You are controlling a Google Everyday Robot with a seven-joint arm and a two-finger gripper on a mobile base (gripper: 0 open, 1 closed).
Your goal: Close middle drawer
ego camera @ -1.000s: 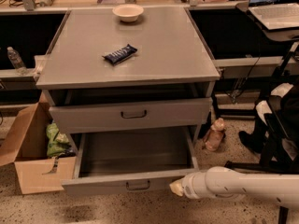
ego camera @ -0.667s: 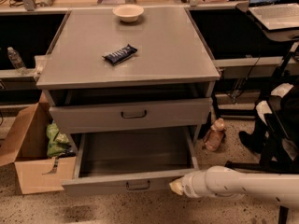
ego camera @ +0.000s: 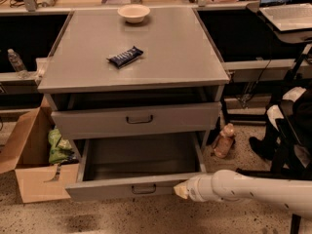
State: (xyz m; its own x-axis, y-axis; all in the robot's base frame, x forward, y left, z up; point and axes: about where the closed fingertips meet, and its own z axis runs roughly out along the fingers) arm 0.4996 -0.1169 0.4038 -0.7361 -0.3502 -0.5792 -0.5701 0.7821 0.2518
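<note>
One drawer, the middle drawer (ego camera: pixel 102 191), stands pulled far out; the gripper (ego camera: pixel 183 191) seems to touch its front's right end, parted or closed I cannot tell. Push straight inward, nearer the handle (ego camera: pixel 144 189).

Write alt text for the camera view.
The middle drawer of a grey cabinet is pulled far out, with the robot's tool by the right end of its front panel. A bowl and a snack bar sit on top.

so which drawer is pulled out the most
The lower drawer, its grey tray exposed, gripper by its front right corner; the taller-fronted drawer above it sits barely out.
</note>
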